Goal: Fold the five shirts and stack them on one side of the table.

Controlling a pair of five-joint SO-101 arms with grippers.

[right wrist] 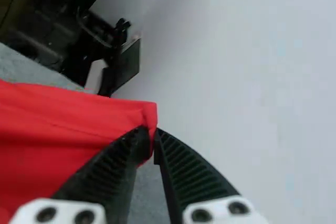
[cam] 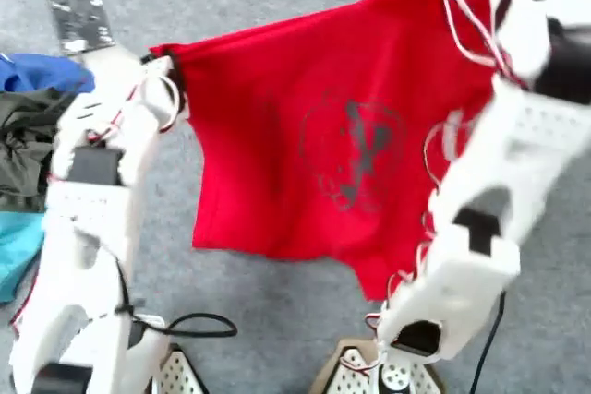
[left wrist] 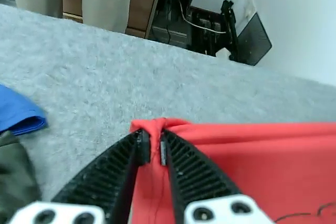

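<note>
High view looks down on a red cotton T-shirt with a dark chest print [cam: 342, 154], hanging spread across the middle and upper right of the frame. The two arms hold it up over the grey felt-like tabletop [cam: 277, 339]. The left gripper [cam: 164, 76] has one top corner at the upper left. The right arm rises along the right edge to the opposite corner near the top. A heap of other shirts in blue, dark olive and teal [cam: 28, 136] lies unfolded at the left edge.

I judge this to be the spreading step for one shirt, with no fold yet made. The next move calls for both arms to come down together, keeping the top edge taut so the cloth lands flat and square, not bunched.

From overhead the pinch points are too small to judge, and the wrist views settle them. In the left wrist view the left gripper [left wrist: 152, 149] is clamped on a puckered red corner, with the blue cloth on the table nearby. In the right wrist view the right gripper [right wrist: 153, 142] is closed on the hemmed corner against a pale wall. The print and the drape are plain from above.
</note>
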